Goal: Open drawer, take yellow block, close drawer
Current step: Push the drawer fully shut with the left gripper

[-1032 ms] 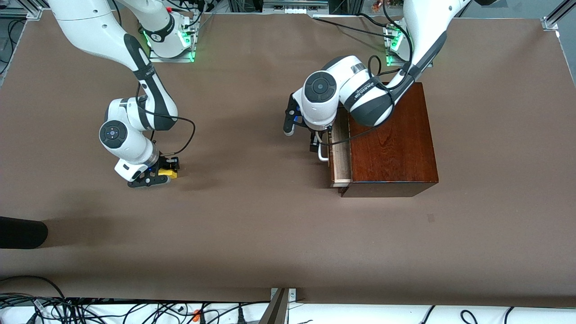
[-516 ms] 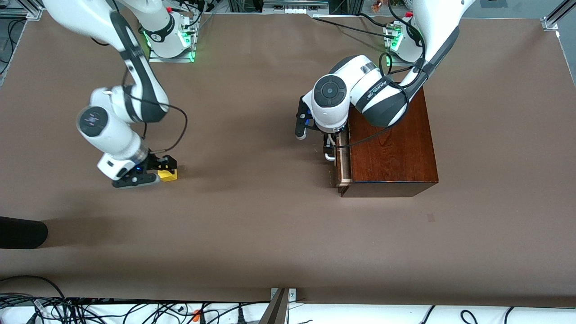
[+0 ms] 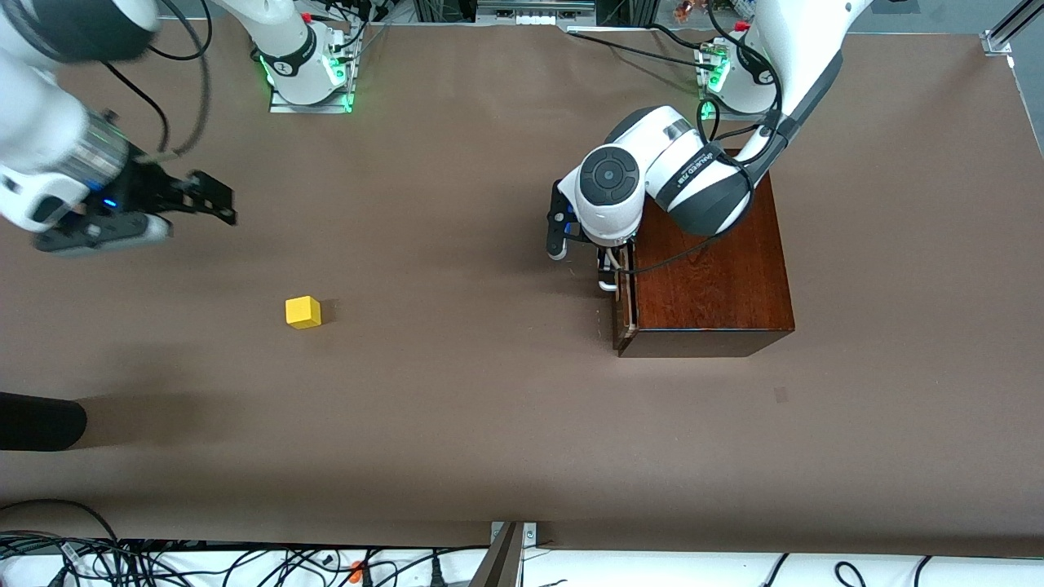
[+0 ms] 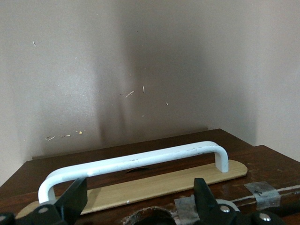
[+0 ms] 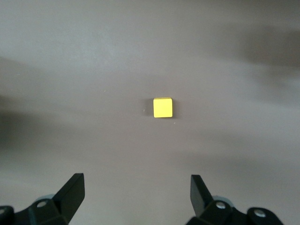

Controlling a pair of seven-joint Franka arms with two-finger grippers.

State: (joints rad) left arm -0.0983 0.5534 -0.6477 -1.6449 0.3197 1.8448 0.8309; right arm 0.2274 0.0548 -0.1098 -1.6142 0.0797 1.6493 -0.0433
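The yellow block [image 3: 303, 311] lies alone on the brown table toward the right arm's end; it also shows in the right wrist view [image 5: 162, 107]. My right gripper [image 3: 214, 200] [image 5: 136, 190] is open and empty, raised above the table and away from the block. The drawer [image 3: 625, 303] is pushed almost fully into the mahogany box [image 3: 710, 277], with only a thin pale strip showing. My left gripper [image 3: 605, 262] [image 4: 139, 201] is open at the drawer's front, its fingers spread by the white handle [image 4: 136, 161] without gripping it.
A black object [image 3: 37, 420] lies at the table's edge at the right arm's end, nearer the front camera. Cables [image 3: 245, 562] run along the edge nearest the camera. The arm bases [image 3: 306, 65] stand at the table's farthest edge.
My right gripper let go of the yellow block and rose away from it, leaving it on the table. My left gripper pushed the drawer in until almost shut.
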